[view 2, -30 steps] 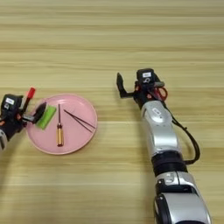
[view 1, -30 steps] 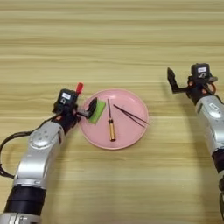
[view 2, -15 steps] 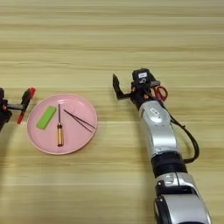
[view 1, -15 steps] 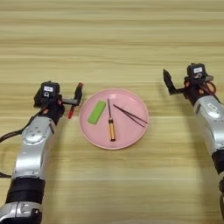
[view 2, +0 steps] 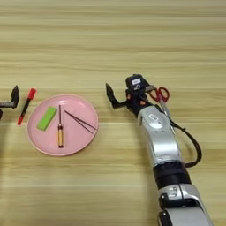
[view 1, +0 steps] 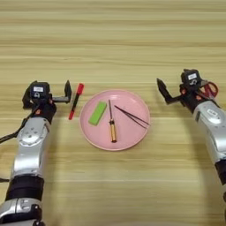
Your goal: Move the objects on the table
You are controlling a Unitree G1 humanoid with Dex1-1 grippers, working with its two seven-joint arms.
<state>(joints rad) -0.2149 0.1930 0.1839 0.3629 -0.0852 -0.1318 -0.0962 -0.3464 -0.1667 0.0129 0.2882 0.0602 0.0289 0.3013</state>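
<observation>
In the left eye view a pink plate [view 1: 132, 139] sits at the middle of the wooden desk [view 1: 113, 44], holding a flat green block [view 1: 97, 113] on its left part, a small screwdriver [view 1: 112, 128] with an amber handle down the centre and black tweezers [view 1: 131, 116] slanting across the right part. A red marker pen [view 1: 75, 101] lies on the desk just left of the plate's rim, apart from it. The left gripper [view 1: 67, 93] hovers just left of the pen, one black finger standing close beside its upper end; its fingers are apart. The right gripper [view 1: 162, 91] hangs over bare desk to the right of the plate, holding nothing, and its fingers are also apart. In the right eye view red-handled scissors [view 2: 160, 98] lie on the desk just behind the right arm's wrist, while only a finger of the left gripper [view 2: 14, 96] shows at the left edge, near the pen [view 2: 26, 106].
</observation>
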